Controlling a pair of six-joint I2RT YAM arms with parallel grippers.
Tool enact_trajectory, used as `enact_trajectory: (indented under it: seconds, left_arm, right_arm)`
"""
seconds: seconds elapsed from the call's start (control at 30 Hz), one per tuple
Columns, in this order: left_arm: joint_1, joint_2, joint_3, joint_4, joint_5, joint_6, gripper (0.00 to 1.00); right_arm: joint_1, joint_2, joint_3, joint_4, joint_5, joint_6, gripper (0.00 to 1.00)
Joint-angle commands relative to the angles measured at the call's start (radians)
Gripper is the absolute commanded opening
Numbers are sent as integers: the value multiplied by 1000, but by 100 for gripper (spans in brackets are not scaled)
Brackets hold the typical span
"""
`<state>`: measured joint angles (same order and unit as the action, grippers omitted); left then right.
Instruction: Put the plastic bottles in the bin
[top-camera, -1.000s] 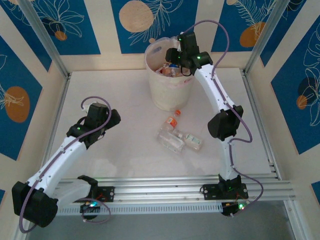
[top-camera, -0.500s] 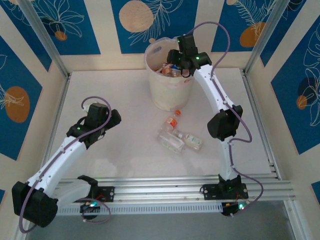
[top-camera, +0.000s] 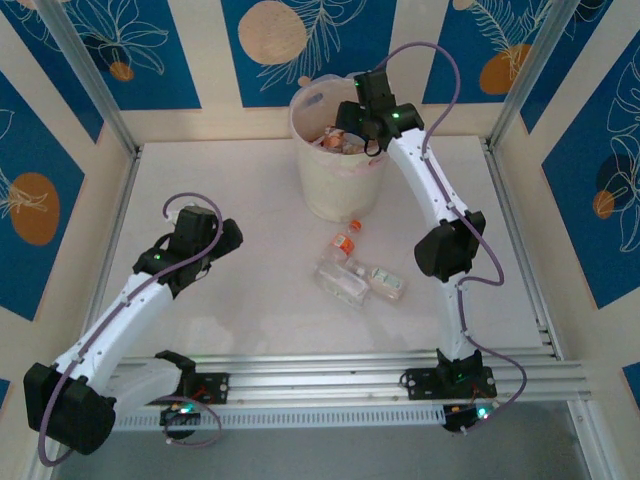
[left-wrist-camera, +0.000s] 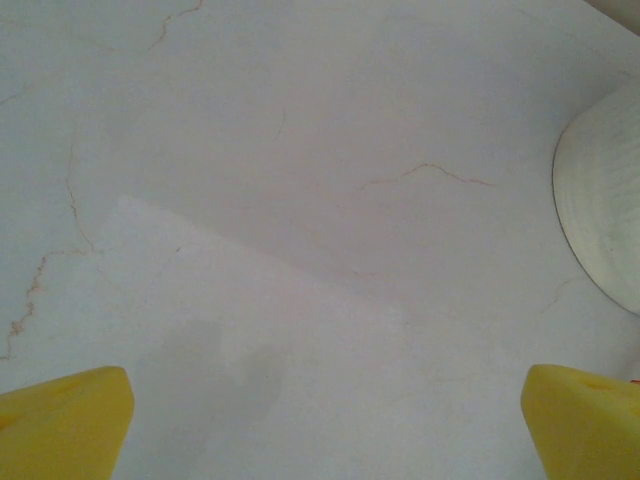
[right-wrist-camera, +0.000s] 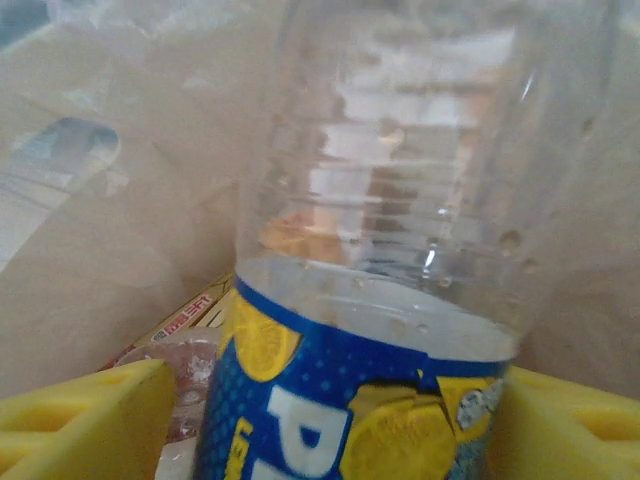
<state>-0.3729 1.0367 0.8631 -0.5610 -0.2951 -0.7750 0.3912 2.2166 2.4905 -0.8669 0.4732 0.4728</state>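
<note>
- The pale, veined worktop (top-camera: 250, 200) is seen carrying everything.
- The bin (top-camera: 330, 195), lined with a thin bag, is set at the middle of the far edge; several plastic bottles (top-camera: 335, 142) are piled inside it.
- The right hand (top-camera: 352, 118) is held over the bin's mouth, released: a clear bottle (right-wrist-camera: 400, 200) with a blue and yellow label is seen between its yellow fingers (right-wrist-camera: 80, 420), with a gap beside one of them.
- The left hand (left-wrist-camera: 325, 425) is held over bare worktop towards the left edge, spread wide and empty.
- Three loose bottles (top-camera: 345, 280) are left near the worktop's centre, between the bin and the near edge.
</note>
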Motion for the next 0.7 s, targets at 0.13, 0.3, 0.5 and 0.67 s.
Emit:
enact_trajectory:
  seconds: [0.13,0.3,0.5,0.67]
  left_arm:
    - [12,5,33,3,11,13,100]
    - [12,7,35,3,10,13,99]
    - [11,9,36,6,14,15,100]
    - [11,22,37,12,21,13,100]
  right_arm:
    - [27,-27,83,8,148,-103,88]
    - [34,-64,83,24,184,-146,89]
    - [37,-104,73,37,158,-186,77]
    - [37,-99,73,43,70,-208,48]
